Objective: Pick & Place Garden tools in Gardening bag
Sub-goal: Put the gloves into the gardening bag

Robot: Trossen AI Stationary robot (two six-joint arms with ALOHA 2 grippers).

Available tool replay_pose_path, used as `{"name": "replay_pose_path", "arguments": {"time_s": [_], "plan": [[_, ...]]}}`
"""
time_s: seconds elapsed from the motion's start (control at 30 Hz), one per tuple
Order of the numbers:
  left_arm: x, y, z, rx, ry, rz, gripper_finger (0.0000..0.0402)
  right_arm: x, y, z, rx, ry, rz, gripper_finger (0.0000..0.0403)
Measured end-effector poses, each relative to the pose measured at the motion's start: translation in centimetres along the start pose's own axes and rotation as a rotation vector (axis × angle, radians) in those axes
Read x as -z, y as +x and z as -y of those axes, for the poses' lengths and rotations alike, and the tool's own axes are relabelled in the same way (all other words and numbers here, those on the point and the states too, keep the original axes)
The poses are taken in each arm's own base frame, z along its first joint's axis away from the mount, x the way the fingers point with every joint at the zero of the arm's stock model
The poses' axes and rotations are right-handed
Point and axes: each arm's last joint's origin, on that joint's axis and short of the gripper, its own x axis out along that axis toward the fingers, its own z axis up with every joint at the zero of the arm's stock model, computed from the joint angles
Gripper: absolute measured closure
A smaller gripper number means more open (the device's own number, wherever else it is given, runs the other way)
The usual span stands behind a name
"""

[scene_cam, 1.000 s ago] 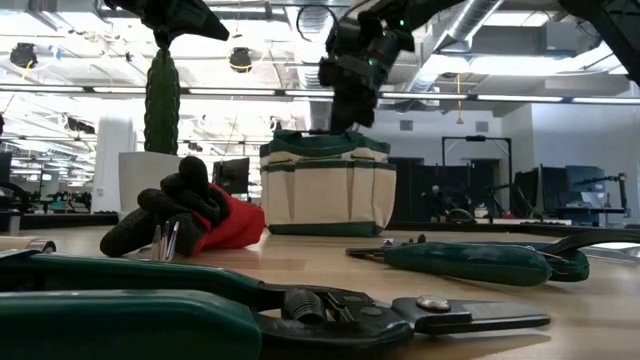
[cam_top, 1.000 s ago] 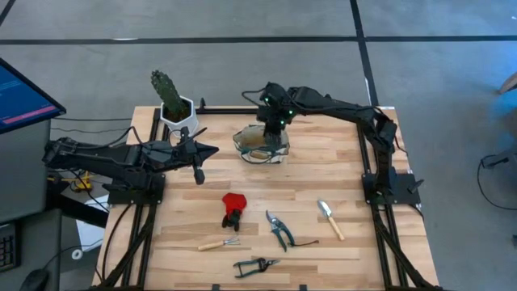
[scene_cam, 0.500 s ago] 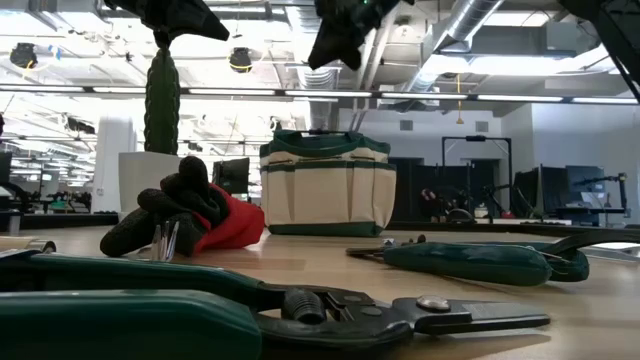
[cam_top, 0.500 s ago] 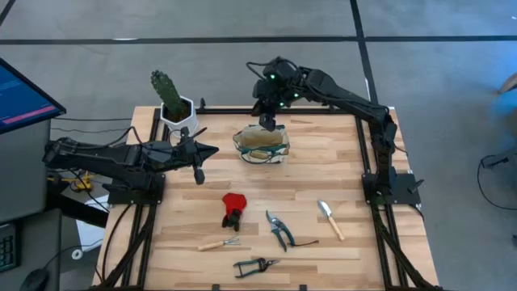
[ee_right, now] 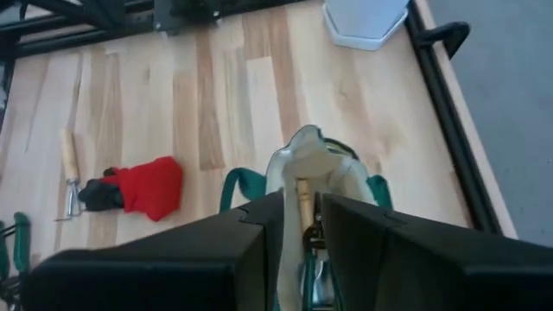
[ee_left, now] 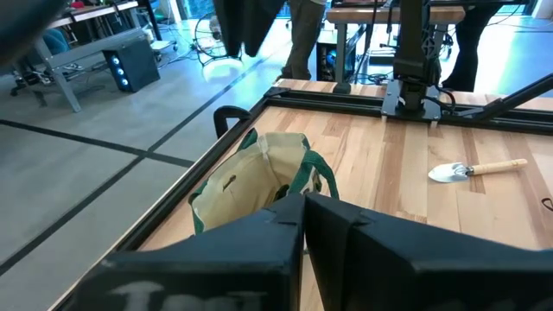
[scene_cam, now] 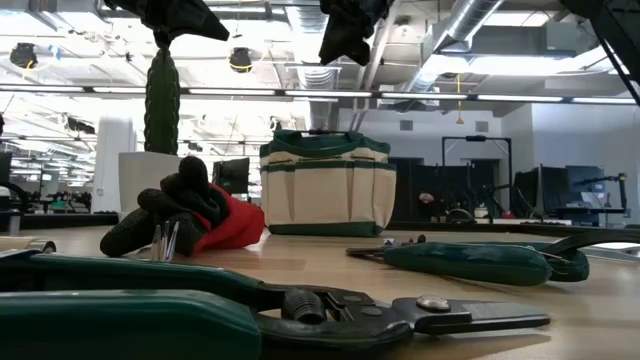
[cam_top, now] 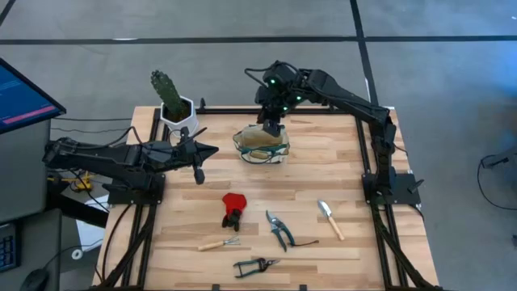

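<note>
- Canvas gardening bag, beige with dark green trim and straps, stands at the far middle of the pale wooden table; a wooden handle shows inside its mouth in the right wrist view.
- Right gripper is above the bag's far edge. A second ago it was down in the opening, then it rose clear; now it is moving above the bag, a narrow gap between its fingers and nothing seen between them.
- That lift looks like the end of one delivery: one tool is probably in the bag, and the arm is free for the next.
- Left gripper waits near the white hexagonal pot with the green cactus, jaws pressed together, holding nothing.
- Still on the table: red-and-black item, wooden-handled metal trowel, small wooden-handled rake, and two dark green-handled pruning shears and.
- Most of the task remains.
</note>
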Motion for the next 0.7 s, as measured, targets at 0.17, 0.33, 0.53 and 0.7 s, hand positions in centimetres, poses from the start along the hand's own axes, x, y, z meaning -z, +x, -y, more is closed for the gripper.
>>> {"name": "replay_pose_path", "arguments": {"time_s": [0.17,0.33,0.53,0.7], "plan": [[0.0,0.0,0.0,0.0,0.0,0.0,0.0398,-0.1,0.4,-1.8,-0.031,-0.032,-0.012,0.0328],[0.0,0.0,0.0,0.001,0.0,0.0,0.0398,-0.2,0.8,-3.8,-0.062,-0.051,-0.022,0.0328],[0.0,0.0,0.0,0.001,0.0,0.0,0.0398,-0.3,1.3,-6.1,-0.054,-0.005,-0.035,0.0329],[0.0,0.0,0.0,0.001,0.001,-0.001,0.0398,-0.1,1.6,-8.5,0.033,0.006,-0.063,0.0342]]}}
